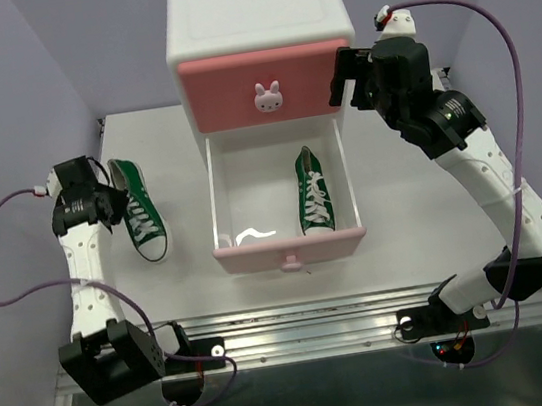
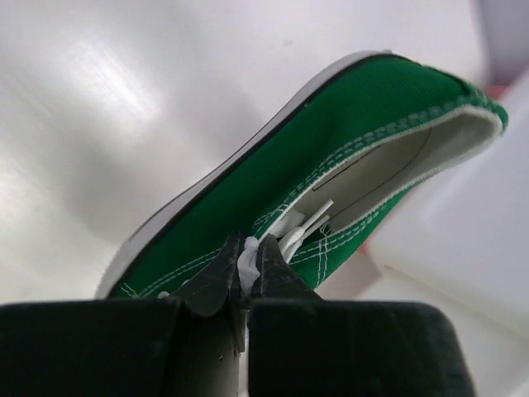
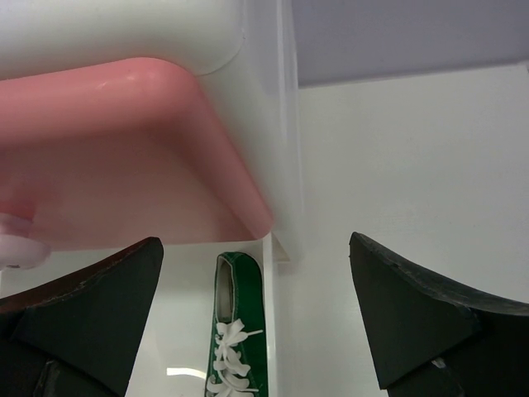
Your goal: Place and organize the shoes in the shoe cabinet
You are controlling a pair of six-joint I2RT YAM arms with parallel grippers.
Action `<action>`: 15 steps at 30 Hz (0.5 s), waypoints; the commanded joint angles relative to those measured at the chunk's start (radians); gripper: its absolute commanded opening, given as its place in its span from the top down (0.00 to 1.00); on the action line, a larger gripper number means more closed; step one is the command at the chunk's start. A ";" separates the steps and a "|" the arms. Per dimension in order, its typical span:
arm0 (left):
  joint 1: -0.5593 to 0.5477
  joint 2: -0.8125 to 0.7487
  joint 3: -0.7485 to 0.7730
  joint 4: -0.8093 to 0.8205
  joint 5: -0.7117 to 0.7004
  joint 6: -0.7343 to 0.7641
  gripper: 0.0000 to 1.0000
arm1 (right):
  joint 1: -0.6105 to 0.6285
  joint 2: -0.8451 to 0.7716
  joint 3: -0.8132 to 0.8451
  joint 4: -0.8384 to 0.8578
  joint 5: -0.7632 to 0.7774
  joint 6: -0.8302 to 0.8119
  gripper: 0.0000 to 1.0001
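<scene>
The white shoe cabinet (image 1: 254, 8) stands at the back, its upper dark-pink drawer (image 1: 265, 88) shut and its lower pale-pink drawer (image 1: 231, 193) pulled open. One green sneaker (image 1: 314, 193) lies in the open drawer's right side, also seen in the right wrist view (image 3: 234, 331). The other green sneaker (image 1: 140, 209) hangs over the table left of the cabinet. My left gripper (image 2: 246, 256) is shut on this sneaker's white lace (image 2: 248, 266), at its heel end. My right gripper (image 1: 348, 76) is open and empty at the upper drawer's right corner. The red sneakers are out of view.
Purple walls close in the white table (image 1: 422, 202) on both sides. A metal rail (image 1: 308, 324) runs along the near edge by the arm bases.
</scene>
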 commanded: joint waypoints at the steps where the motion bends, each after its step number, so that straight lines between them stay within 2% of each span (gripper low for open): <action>1: -0.007 -0.124 0.106 0.007 0.170 -0.064 1.00 | -0.003 -0.021 0.010 0.026 0.030 -0.002 0.00; 4: -0.033 -0.170 0.242 -0.025 0.174 -0.084 1.00 | -0.003 -0.028 0.005 0.035 0.035 -0.009 0.00; 10: -0.069 -0.155 0.461 -0.025 0.196 -0.174 1.00 | -0.003 -0.033 0.000 0.057 0.032 -0.026 0.00; 12: -0.121 -0.123 0.527 -0.016 0.190 -0.213 1.00 | -0.003 -0.033 0.002 0.065 0.032 -0.028 0.00; 13: -0.194 -0.091 0.584 -0.025 0.162 -0.248 1.00 | -0.003 -0.033 0.002 0.068 0.032 -0.029 0.00; 15: -0.307 -0.060 0.639 -0.044 0.046 -0.266 1.00 | -0.003 -0.033 0.003 0.077 0.033 -0.031 0.00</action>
